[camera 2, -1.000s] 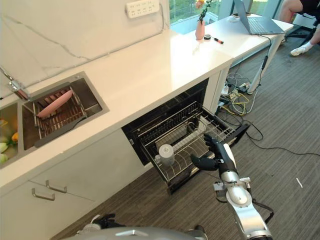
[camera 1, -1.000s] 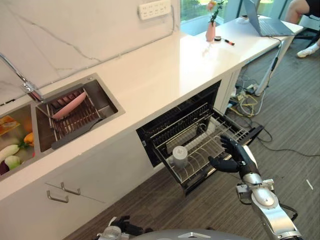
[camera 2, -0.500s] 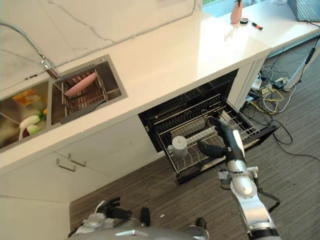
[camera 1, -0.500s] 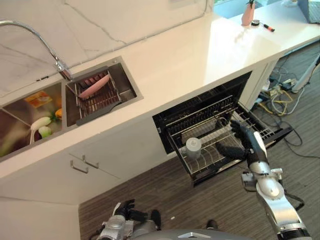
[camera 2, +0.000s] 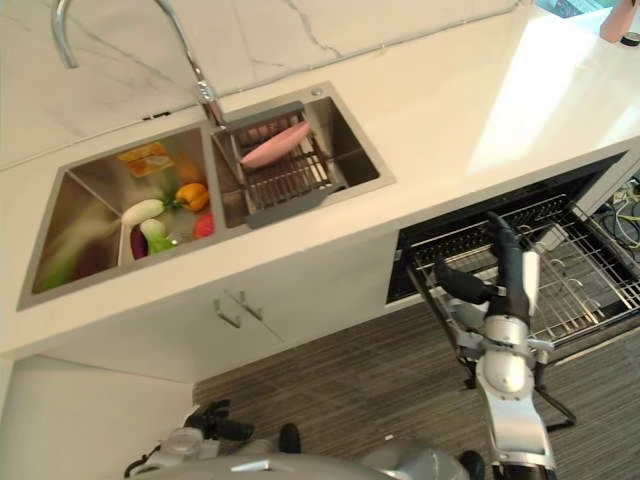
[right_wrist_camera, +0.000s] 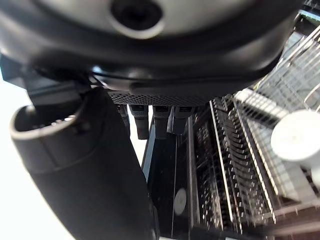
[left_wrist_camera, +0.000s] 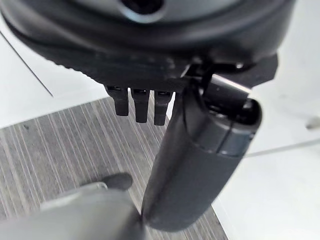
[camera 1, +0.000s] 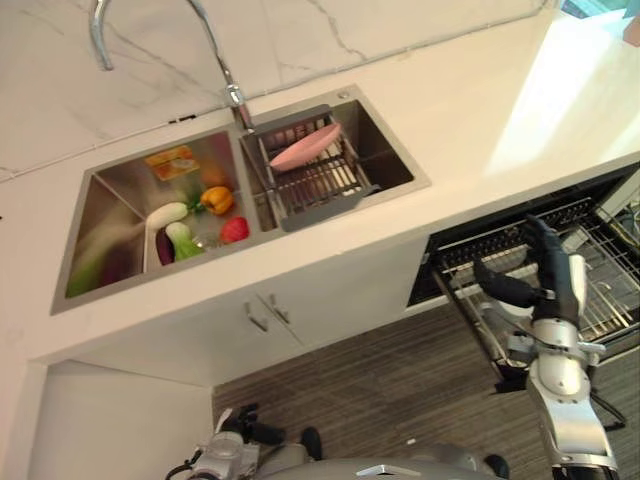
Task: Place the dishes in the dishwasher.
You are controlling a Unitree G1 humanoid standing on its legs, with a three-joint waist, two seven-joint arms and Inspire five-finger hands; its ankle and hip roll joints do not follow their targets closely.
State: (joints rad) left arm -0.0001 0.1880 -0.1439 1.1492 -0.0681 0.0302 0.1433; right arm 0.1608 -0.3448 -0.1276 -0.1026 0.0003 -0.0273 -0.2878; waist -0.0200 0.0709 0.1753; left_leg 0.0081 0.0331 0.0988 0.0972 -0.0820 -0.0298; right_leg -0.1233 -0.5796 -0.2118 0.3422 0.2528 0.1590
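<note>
Left hand (left_wrist_camera: 200, 150) hangs low over the floor, fingers loose, holding nothing. Pink plate (camera 1: 305, 148) leans in the sink rack (camera 1: 318, 180), upright for draining, apart from both hands. Right hand (camera 1: 545, 280) hovers over the pulled-out dishwasher rack (camera 1: 600, 290), fingers straight, empty. Worktop edge overhangs; floor room ample.

Before me runs a white surface (camera 1: 480, 110) with a marble-veined wall (camera 1: 300, 30) behind it at twelve o'clock. White cabinet doors (camera 1: 300, 300) sit beneath, and striped grey-brown flooring (camera 1: 380, 400) lies below. Bright light glares at two o'clock.
</note>
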